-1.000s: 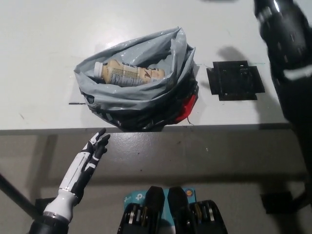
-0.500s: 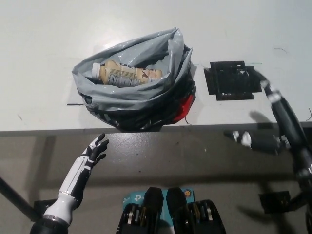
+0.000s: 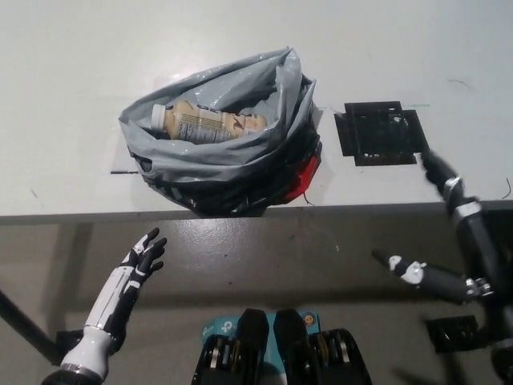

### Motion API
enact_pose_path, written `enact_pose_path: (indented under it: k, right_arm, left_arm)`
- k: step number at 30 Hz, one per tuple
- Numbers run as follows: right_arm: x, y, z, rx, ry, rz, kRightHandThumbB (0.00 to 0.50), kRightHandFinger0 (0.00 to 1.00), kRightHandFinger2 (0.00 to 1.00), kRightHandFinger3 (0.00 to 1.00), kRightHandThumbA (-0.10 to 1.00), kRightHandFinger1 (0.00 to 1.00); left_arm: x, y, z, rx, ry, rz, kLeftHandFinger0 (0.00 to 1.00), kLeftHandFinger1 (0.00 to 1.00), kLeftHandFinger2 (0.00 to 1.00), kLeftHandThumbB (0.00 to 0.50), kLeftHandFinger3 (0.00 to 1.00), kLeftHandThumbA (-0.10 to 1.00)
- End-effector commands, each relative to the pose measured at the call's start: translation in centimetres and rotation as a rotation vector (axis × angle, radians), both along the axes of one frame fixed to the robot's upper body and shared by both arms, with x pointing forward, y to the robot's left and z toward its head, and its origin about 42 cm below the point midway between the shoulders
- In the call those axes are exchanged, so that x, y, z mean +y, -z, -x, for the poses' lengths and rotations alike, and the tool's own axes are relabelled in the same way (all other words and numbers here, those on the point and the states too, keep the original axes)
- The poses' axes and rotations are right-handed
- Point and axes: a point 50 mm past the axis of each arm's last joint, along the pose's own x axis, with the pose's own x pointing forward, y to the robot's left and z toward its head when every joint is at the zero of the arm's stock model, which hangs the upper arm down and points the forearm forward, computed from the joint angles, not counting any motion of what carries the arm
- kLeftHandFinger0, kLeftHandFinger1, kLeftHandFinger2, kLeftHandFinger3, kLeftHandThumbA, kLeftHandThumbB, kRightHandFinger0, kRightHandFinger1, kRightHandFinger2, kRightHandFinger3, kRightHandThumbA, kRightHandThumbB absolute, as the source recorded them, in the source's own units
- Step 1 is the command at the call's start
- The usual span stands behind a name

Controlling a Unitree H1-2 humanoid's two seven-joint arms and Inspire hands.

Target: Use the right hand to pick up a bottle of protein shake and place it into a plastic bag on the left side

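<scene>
The bench (image 3: 72,96) fills the upper half of the head view, its near edge running straight across the middle. Close to that near edge, a little left of centre, sits the plastic bag (image 3: 216,164) — dark outside, grey within, mouth open upward, with something red showing at its lower right. Inside the mouth lies the protein shake bottle (image 3: 210,123), on its side, its long axis running along the bench edge with the white cap toward the left. To the right of the bag, near the bench's right end, is a flat black square plate (image 3: 383,132), bare on top.

The bottle already rests in the bag, so the placing looks done; no other bottle shows on the bench. Should either hand have to reach it, the bottle lies up and leftward from the right hand (image 3: 445,228), well apart, and up and slightly right of the left hand (image 3: 143,257), which is somewhat the nearer.

Only the left hand hangs below the bench edge — the black right one reaches over the bench top at the right with fingers splayed and holding nothing, the white left one at the lower left, fingers spread, also holding nothing.

The bottle's lower side is hidden by the bag's rim, and the right arm is cut off at the frame edge.
</scene>
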Motion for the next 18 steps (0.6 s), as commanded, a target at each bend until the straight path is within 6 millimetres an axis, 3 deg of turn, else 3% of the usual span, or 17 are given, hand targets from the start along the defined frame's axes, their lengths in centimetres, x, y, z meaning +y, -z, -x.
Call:
enact_pose_path:
  k: [1, 8, 11, 12, 15, 18]
  right_arm:
    - [1.1, 4.0, -0.1, 0.082, -0.008, -0.052, 0.236, 1.00, 1.00, 1.00, 0.84, 1.00]
    - [2.2, 9.9, 0.0, 0.258, -0.025, -0.063, 0.241, 1.00, 1.00, 1.00, 0.85, 1.00]
    - [2.4, 11.5, -0.3, 0.326, -0.043, -0.057, 0.236, 1.00, 1.00, 1.00, 0.81, 1.00]
    - [2.4, 11.8, -0.4, 0.338, -0.040, -0.055, 0.252, 1.00, 1.00, 1.00, 0.82, 1.00]
    - [2.0, 12.9, -0.1, 0.356, -0.029, -0.058, 0.231, 1.00, 1.00, 1.00, 0.80, 1.00]
    - [1.7, 13.1, -0.1, 0.354, -0.023, -0.054, 0.243, 1.00, 1.00, 1.00, 0.81, 1.00]
  left_arm:
    - [0.6, -0.8, 0.2, -0.035, 0.022, -0.002, 1.00, 1.00, 1.00, 0.004, 1.00, 0.93]
    - [0.4, -0.4, 0.7, -0.020, 0.029, 0.007, 1.00, 1.00, 1.00, 0.000, 1.00, 0.90]
    - [0.4, -0.3, 0.8, -0.008, 0.022, 0.017, 1.00, 1.00, 1.00, 0.040, 1.00, 0.88]
    - [0.4, -0.3, 0.8, -0.009, 0.020, 0.017, 1.00, 1.00, 1.00, 0.048, 1.00, 0.88]
    - [0.6, -0.2, 1.2, -0.010, 0.025, 0.005, 1.00, 1.00, 1.00, 0.031, 1.00, 0.89]
    - [0.5, -0.2, 1.3, -0.012, 0.031, 0.001, 1.00, 1.00, 1.00, 0.024, 1.00, 0.90]
